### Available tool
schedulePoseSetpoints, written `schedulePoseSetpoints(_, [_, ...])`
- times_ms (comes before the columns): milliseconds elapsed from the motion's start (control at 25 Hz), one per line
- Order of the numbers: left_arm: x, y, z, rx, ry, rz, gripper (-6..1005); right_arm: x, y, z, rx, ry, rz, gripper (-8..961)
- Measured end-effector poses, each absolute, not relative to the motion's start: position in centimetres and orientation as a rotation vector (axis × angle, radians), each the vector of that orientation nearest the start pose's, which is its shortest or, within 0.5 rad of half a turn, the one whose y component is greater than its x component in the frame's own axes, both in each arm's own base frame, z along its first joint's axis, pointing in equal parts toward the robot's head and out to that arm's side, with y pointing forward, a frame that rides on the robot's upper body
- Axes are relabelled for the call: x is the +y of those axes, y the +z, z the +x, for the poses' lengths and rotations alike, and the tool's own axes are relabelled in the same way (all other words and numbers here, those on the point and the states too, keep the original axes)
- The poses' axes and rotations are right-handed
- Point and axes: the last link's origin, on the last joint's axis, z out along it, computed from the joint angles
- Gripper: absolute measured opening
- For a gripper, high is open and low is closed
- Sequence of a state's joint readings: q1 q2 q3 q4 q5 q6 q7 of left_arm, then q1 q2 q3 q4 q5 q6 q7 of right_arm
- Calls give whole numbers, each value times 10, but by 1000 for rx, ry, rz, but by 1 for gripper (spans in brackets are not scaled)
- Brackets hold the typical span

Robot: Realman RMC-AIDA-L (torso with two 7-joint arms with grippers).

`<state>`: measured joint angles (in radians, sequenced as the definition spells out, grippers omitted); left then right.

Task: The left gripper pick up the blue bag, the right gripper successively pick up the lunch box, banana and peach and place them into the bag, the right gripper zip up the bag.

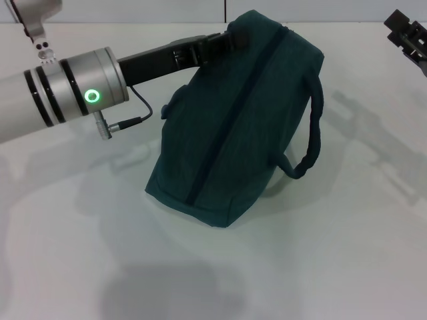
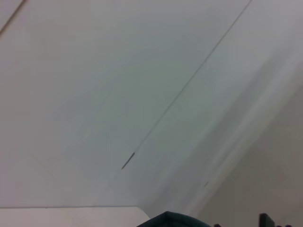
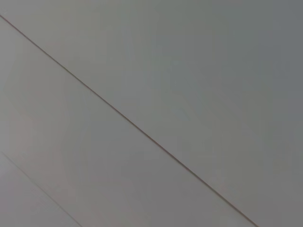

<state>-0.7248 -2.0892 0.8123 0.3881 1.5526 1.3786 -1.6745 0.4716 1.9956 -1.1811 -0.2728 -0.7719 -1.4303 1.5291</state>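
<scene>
The blue bag (image 1: 233, 127) is shown resting on the white tabletop (image 1: 333, 267), tilted and slumped, with its dark zip line running along the upper face and apparently drawn closed. One padded handle (image 1: 310, 127) is seen arched off the side nearer the right arm. The left gripper (image 1: 223, 41) is placed at the bag's far upper corner, in contact with the fabric; whether the jaws are pinching the cloth cannot be told, since the tips are hidden by the bag. In the left wrist view only a sliver of the bag (image 2: 173, 220) is shown. The right gripper (image 1: 407, 33) is seen well apart at the far right edge, its jaw state not discernible. No lunch box, banana or peach is visible.

Risk, as judged: should the hold at the corner be shallow, the fabric may slip free and the bag collapse flat. A zip left partly open may go unnoticed from this angle.
</scene>
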Motion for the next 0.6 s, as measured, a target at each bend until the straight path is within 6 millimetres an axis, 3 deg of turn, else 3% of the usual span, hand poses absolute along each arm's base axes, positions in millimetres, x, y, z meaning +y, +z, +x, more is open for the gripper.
schedulePoseSetpoints(600, [384, -28, -186, -1161, -1283, -2426, 256, 343, 29, 265, 1149, 1577, -1978, 816])
